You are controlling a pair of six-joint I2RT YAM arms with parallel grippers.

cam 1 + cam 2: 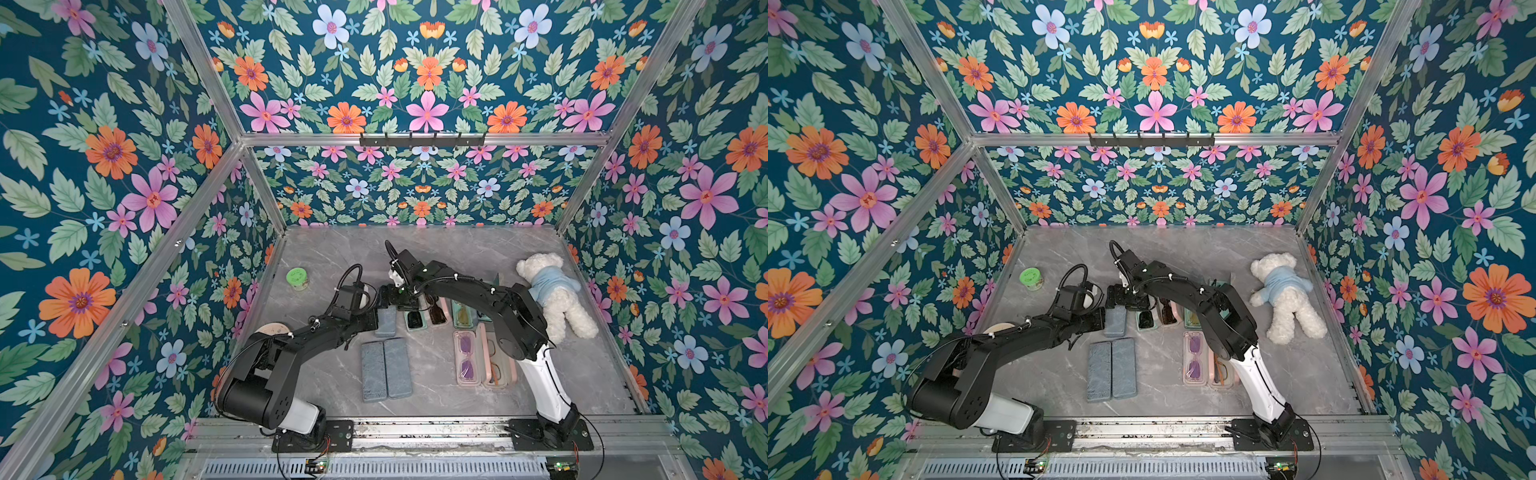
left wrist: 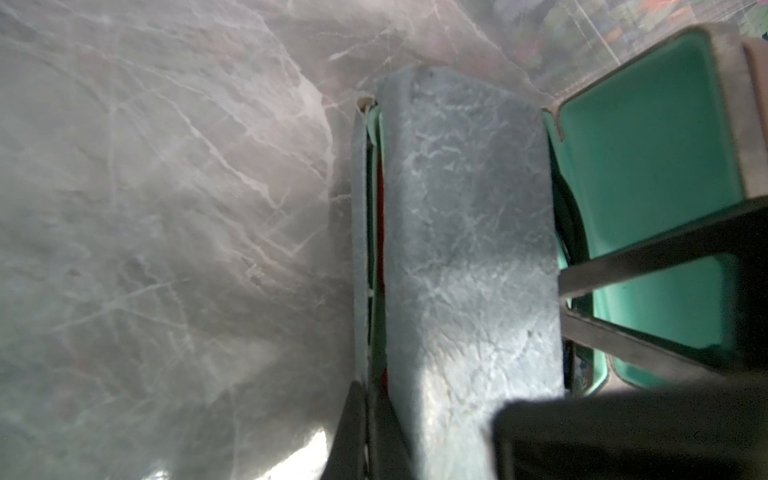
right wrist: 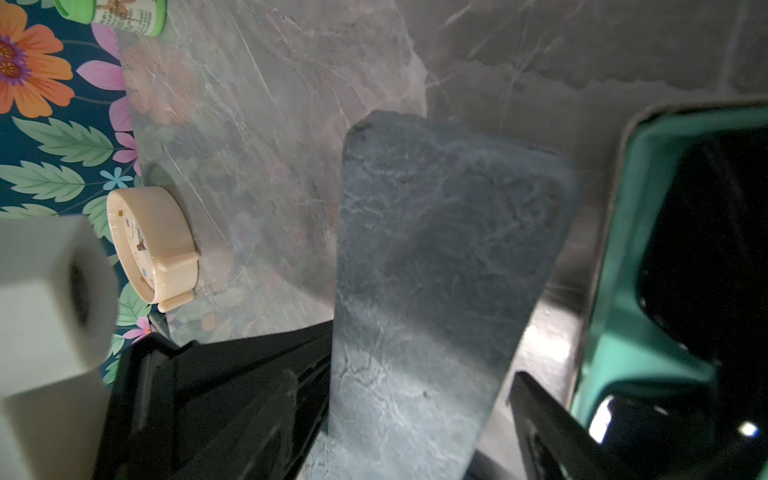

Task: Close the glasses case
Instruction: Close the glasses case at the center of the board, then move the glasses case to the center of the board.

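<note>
Both top views show the blue-grey glasses case point(image 1: 385, 322) lying lengthwise front-to-back, left tool point(image 1: 373, 318) pressed together, right tool point(image 3: 415, 386) spread.

**Suede, stone and plush around me**

I am seeing the rectangular grey-blue glasses case point(image 2: 465, 249) showing a matt, suede-like, mottled skin. The mint-green lining of the open case point(image 2: 648, 166) is looking smooth and faintly sheeny. The grey marble-patterned tabletop point(image 2: 166, 208) is gleaming. The round cream clock point(image 3: 153, 245) is shining like plastic; the white teddy bear point(image 1: 561, 307) is looking fluffy.

Our left claw point(image 1: 374, 318) sits low, jaws pressed together; our right claw point(image 3: 422, 357) points down, jaws spread wide.
</note>
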